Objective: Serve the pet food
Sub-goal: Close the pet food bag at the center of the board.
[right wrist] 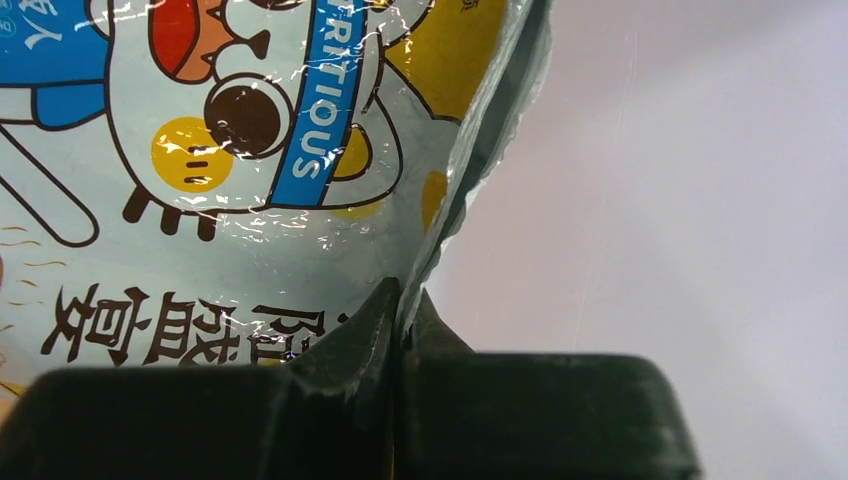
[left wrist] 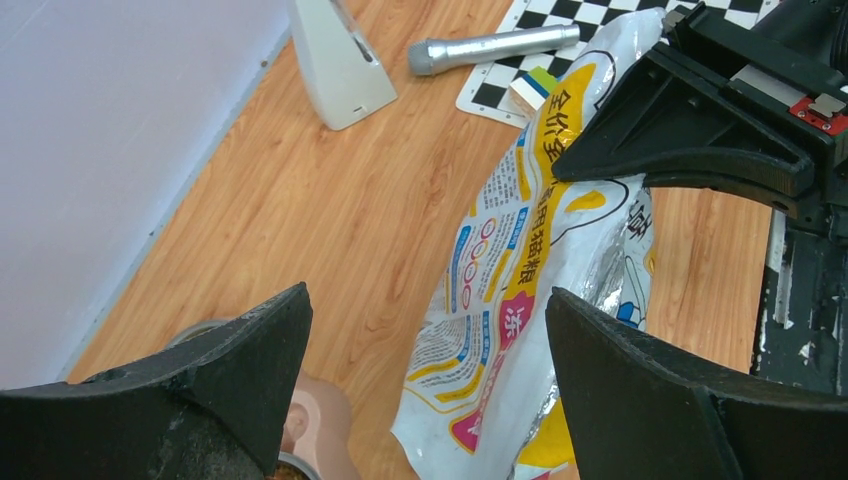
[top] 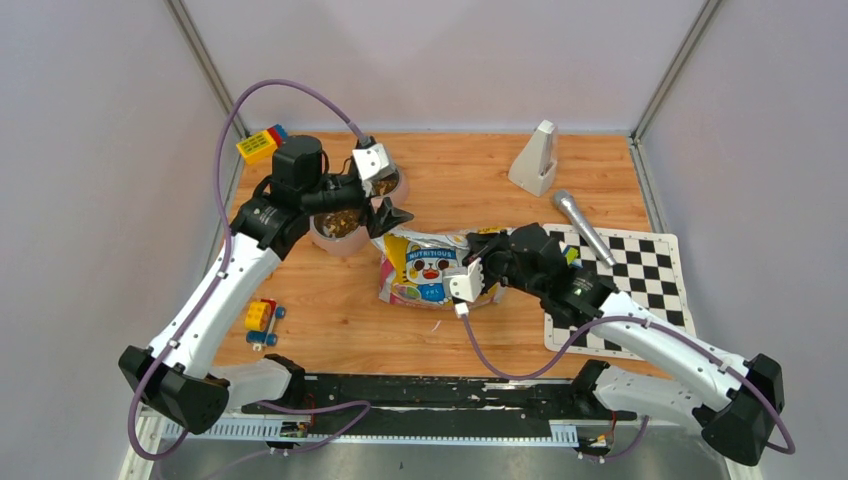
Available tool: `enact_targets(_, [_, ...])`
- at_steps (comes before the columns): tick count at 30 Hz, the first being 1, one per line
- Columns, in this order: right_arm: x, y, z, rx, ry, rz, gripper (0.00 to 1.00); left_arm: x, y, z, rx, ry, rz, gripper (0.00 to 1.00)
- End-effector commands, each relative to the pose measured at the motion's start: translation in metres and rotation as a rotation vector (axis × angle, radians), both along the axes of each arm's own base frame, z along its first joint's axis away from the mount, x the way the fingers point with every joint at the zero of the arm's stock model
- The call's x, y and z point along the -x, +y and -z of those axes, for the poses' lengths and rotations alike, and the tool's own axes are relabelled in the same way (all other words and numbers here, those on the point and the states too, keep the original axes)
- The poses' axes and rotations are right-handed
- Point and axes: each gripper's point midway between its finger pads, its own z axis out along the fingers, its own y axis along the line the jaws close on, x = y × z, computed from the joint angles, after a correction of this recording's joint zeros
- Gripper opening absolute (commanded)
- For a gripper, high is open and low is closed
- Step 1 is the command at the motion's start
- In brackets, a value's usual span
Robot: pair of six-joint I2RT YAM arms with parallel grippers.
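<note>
While right gripper (right wrist: 402, 305) is squeezing shut on edge of crinkly yellow-and-white cat food bag (right wrist: 250, 150), left gripper (left wrist: 428, 295) is hanging wide open, holding nothing; small brown kibble bits (top: 340, 222) are lying in pink steel bowl (top: 335, 246) beneath it.

Pet food bag (top: 430, 268): "NUTRITIOUS" in white capitals on a blue band (right wrist: 320, 110), whole in the top view, cut to "RITIOUS" at the right wrist. Black Chinese characters below it. More Chinese print on the yellow stripe (left wrist: 555, 130), too small to transcribe reliably.
</note>
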Motion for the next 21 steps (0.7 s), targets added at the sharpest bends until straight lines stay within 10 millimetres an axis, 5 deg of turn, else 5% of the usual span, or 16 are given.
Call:
enact_targets(1, [0.005,0.009,-0.033,-0.105,0.057,-0.004,0.0,0.008,0.002,-0.022,0.038,-0.057,0.024,0.94])
enact_targets(3, [0.013,0.015,-0.045,-0.15,0.122,-0.034,0.06,0.009,0.002,-0.023,0.038,-0.059,0.026,0.94])
enact_targets(5, [0.018,0.021,-0.046,-0.161,0.178,-0.059,0.38,0.009,0.003,-0.023,0.038,-0.058,0.027,0.94])
enact_targets(7, [0.018,0.026,-0.049,-0.174,0.207,-0.069,0.48,0.01,0.004,-0.025,0.04,-0.061,0.027,0.94])
enact_targets(12, [0.015,0.041,-0.06,-0.216,0.257,-0.077,0.5,0.013,0.005,-0.025,0.043,-0.065,0.03,0.94])
enact_targets(21, [0.012,0.05,-0.046,-0.19,0.306,-0.079,0.46,0.02,0.006,-0.029,0.052,-0.074,0.048,0.94])
